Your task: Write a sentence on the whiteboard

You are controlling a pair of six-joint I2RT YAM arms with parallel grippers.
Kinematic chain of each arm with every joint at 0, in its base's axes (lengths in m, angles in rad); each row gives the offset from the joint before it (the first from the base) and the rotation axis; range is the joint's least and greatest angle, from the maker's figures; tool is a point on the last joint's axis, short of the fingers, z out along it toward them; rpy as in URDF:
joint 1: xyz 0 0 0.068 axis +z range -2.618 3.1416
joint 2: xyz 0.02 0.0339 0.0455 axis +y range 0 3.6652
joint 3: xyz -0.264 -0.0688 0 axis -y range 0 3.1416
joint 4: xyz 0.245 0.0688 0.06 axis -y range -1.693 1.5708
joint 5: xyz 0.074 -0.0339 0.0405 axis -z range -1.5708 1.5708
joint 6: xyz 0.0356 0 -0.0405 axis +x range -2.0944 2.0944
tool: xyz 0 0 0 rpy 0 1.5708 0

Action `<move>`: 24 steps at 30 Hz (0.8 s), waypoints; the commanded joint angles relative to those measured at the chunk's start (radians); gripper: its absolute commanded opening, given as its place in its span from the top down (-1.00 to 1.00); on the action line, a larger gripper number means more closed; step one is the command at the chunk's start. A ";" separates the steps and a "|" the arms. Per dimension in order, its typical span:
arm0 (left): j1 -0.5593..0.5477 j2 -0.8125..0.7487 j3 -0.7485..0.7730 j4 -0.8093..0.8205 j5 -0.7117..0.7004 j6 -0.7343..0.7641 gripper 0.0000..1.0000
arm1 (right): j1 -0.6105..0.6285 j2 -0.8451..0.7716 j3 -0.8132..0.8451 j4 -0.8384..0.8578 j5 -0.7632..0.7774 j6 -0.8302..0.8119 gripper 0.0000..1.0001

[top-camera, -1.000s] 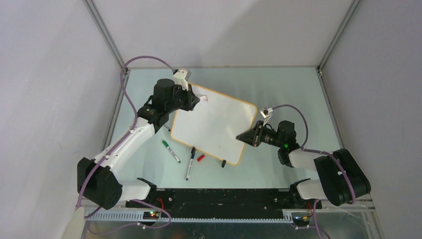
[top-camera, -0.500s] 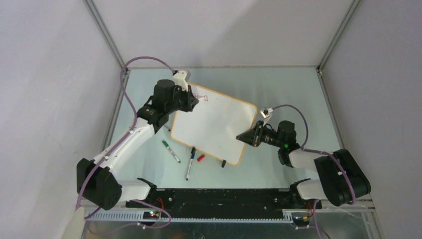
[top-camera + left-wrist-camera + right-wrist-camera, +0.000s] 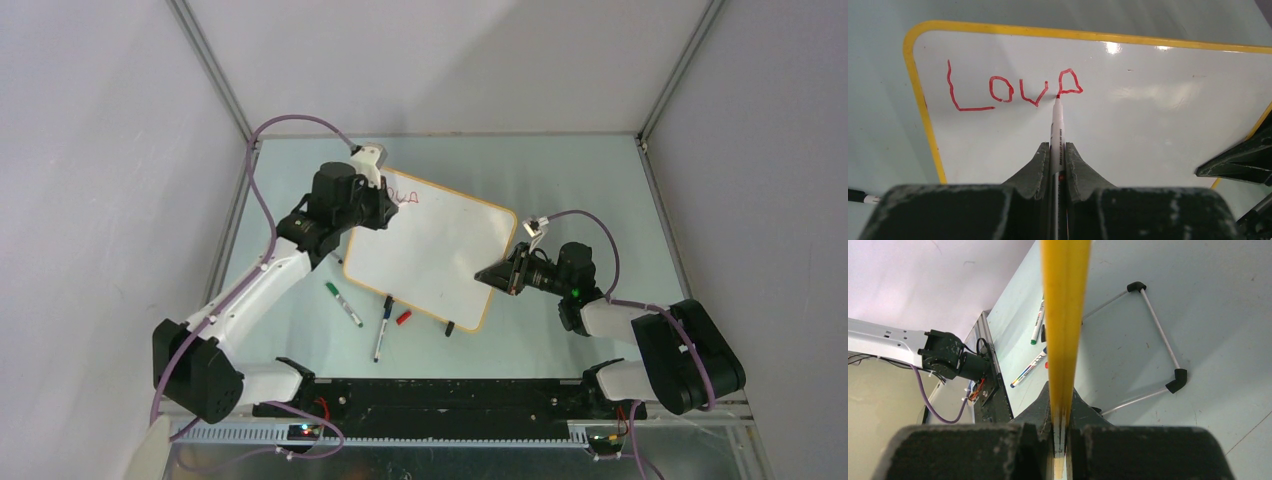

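Red marker strokes make up the sentence (image 3: 1013, 92), which as it stands reads "Love" in the far left corner of the whiteboard (image 3: 440, 255). The board is set askew near the middle of the bench (image 3: 570, 180), with that corner under the left arm. The tip of a red marker (image 3: 1056, 125) is seen touching the board at the foot of the last letter, and its barrel is clamped between the fingers of the left end effector (image 3: 1055, 150). The board's right edge, with its orange-tan frame, is pinched between the closed jaws of the right end effector (image 3: 1060, 390). The first word is judged nearly complete, with the rest not yet begun. For the step to be done well, the last letter should be closed with light, even pressure and the tip lifted cleanly before it is carried to a new line. The board should be held steady by the right arm throughout. Just beside the board's near edge, a green-capped marker (image 3: 345, 306), a second marker (image 3: 381, 338) and a small red cap (image 3: 403, 317) lie on the bench, close to a black clip foot (image 3: 449, 327). None is judged to be in the pen's path. Only the right end effector, where the board is gripped, could crowd the writing space at the right.
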 commanded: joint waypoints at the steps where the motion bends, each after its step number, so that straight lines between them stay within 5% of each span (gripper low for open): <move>1: -0.009 -0.024 0.055 -0.037 -0.023 0.035 1.00 | -0.008 -0.014 0.017 -0.013 0.015 -0.094 1.00; 24: -0.021 -0.002 0.086 -0.076 0.075 0.050 1.00 | -0.007 -0.018 0.017 -0.016 0.016 -0.096 1.00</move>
